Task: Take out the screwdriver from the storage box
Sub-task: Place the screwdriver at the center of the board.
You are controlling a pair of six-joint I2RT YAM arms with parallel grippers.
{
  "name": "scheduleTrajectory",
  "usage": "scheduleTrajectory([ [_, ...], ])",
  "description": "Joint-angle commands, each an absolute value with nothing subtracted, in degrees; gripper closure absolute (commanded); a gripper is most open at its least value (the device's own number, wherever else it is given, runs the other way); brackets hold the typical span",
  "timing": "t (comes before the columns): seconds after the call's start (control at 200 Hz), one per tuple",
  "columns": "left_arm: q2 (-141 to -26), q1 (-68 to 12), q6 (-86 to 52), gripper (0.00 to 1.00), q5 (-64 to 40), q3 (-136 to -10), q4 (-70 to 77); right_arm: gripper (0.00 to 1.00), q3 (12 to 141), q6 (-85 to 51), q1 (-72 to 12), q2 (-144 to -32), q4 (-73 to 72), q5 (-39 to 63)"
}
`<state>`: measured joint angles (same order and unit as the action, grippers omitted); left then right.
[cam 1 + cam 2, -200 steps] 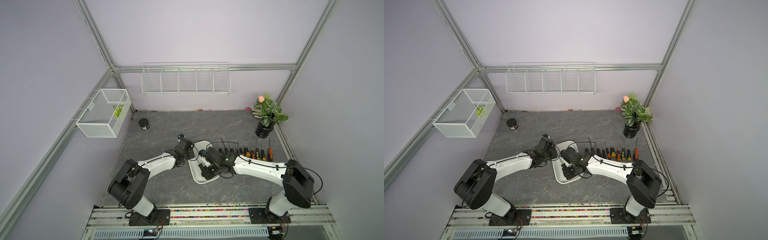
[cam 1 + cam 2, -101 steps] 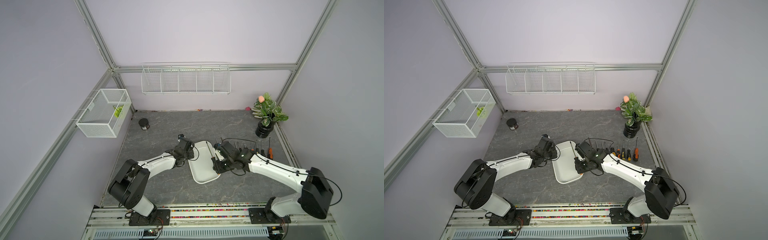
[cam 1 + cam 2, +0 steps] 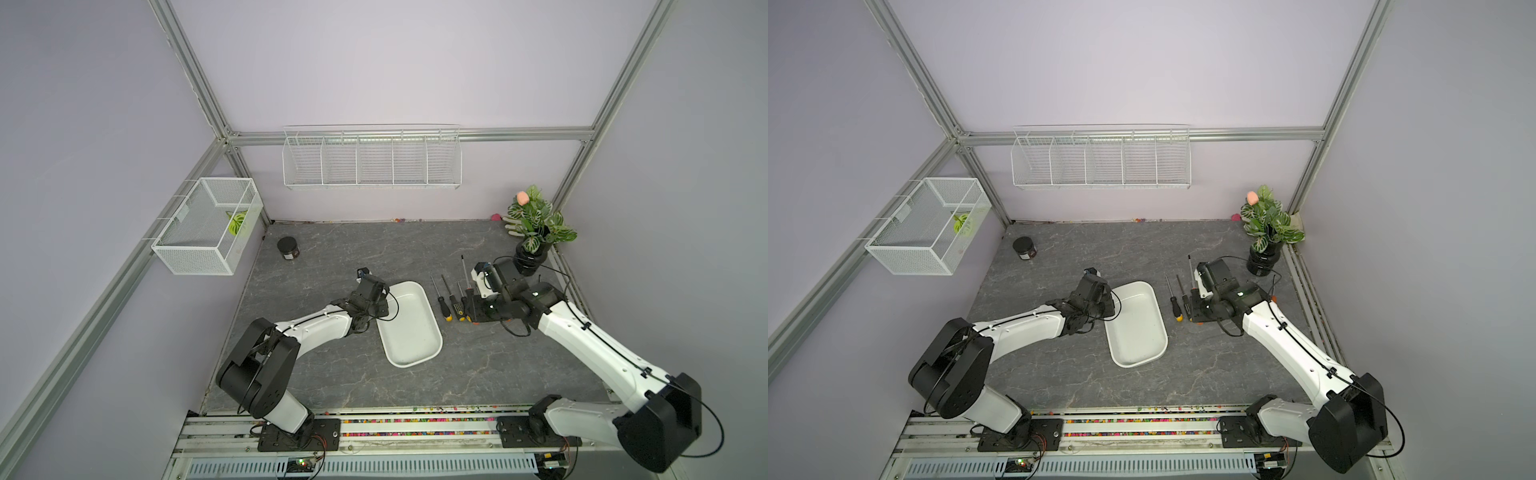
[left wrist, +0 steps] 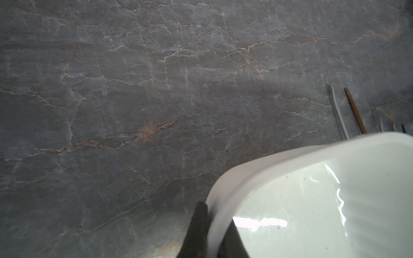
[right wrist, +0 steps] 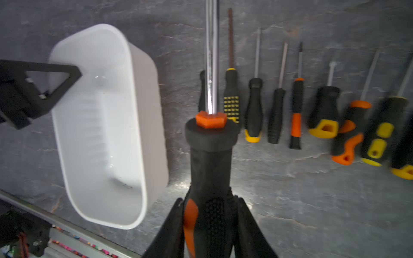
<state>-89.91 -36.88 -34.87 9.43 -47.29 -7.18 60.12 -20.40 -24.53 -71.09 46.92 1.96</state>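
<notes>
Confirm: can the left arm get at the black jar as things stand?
Probably not right away: the left gripper is shut on the box rim, so it would have to let go first. Beyond that, nothing stands between it and the jar, which seems within its stretch.

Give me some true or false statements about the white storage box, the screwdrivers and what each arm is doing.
1. The storage box is empty. True.
2. The right gripper has its fingers open on nothing. False: they are shut on a black and orange screwdriver.
3. The left gripper pinches the box's rim. True.
4. The other screwdrivers lie inside the box. False: they lie in a row on the table, beside the box.
</notes>
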Motion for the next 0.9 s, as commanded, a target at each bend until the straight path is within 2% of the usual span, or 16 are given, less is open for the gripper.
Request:
scheduleTrajectory([
  [0.0,-90.8,-37.3,-33.3,1.00,11.2,-49.1,-6.6,1.00,59.2,-13.4,-17.8,-70.4,51.0,1.6],
  [0.245,-91.1,-37.4,-32.4,1.00,11.1,-49.2,-5.7,1.00,57.3,-7.6,-2.2,-72.4,51.3,2.6],
  [0.445,-91.0,-37.7,-31.8,1.00,10.8,-48.9,-5.0,1.00,57.8,-8.0,9.3,-74.7,48.4,3.9],
  [0.895,-90.6,-37.7,-30.2,1.00,8.9,-48.4,-3.3,1.00,61.8,-7.7,21.8,-85.9,43.5,-3.4],
])
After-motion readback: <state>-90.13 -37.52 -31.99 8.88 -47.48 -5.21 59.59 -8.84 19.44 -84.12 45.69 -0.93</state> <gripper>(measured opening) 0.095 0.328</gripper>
